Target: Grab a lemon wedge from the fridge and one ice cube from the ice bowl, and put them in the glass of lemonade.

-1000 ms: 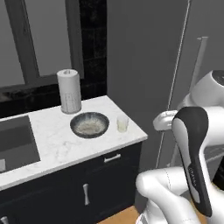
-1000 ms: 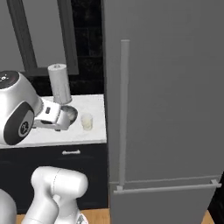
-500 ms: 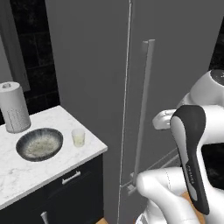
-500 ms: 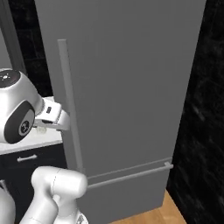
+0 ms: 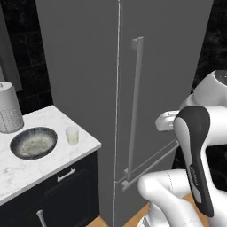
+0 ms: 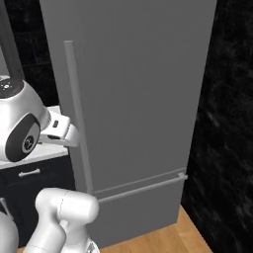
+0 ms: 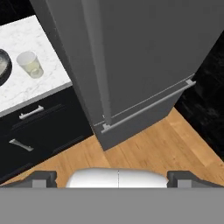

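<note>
So I'm parked in front of the fridge [image 5: 84, 88] rn, door shut, long bar handle [image 5: 134, 106] running vertical down the front w/ a horizontal one lower down above the bottom drawer. The lemon wedge must be somewhere I can't see, can't tell where.

Gripper [image 7: 112, 177] is spread wide, nothing between the tips, both sitting far apart at the bottom of the hand view. It's hanging well off the fridge front, looking down at the wood floor [image 7: 144, 148] and the foot of the fridge.

Worktop [image 5: 48, 155] is left of the fridge, white marble over dark cabinets [image 5: 57, 195]. Glass [image 5: 72, 135] of lemonade stands near the worktop's right edge, close to the corner by the fridge, upright. Bowl [image 5: 33, 142] is just beside it on the left, not touching afaict, pale speckled stuff inside. Behind the bowl toward the back edge is the white dotted cylinder [image 5: 9, 113].

In the hand view the glass [image 7: 30, 64] sits near the worktop's front edge, bowl rim [image 7: 3, 65] poking in at the pic's left edge.
</note>
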Tool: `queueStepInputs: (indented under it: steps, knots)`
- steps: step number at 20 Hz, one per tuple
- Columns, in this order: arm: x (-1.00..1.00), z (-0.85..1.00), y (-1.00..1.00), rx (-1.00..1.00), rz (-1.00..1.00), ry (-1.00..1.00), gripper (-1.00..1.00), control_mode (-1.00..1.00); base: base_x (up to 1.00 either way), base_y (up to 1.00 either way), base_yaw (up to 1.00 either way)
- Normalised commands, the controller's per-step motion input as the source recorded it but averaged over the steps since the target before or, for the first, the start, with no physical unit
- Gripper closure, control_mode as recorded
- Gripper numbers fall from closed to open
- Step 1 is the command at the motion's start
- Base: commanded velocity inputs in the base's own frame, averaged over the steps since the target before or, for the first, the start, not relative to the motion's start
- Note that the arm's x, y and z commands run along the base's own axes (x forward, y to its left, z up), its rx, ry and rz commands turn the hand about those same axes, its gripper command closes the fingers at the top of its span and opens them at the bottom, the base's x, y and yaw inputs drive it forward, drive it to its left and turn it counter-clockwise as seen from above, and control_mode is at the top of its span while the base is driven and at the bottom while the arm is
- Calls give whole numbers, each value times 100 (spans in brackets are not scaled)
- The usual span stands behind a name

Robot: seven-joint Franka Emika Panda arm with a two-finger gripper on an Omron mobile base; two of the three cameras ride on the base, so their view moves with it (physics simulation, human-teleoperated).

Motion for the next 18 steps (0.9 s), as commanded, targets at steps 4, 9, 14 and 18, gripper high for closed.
queueStepInputs:
  steps: [4, 9, 14, 18]
  knots:
    - [0, 0, 0, 0, 0, 0, -100, 100, -2, 61, -20]
    - [0, 0, 0, 0, 0, 0, -100, 100, -18, 20, -19]
    - [0, 0, 0, 0, 0, 0, -100, 100, -14, 16, -10]
    - [0, 0, 0, 0, 0, 0, -100, 100, 1, 3, -1]
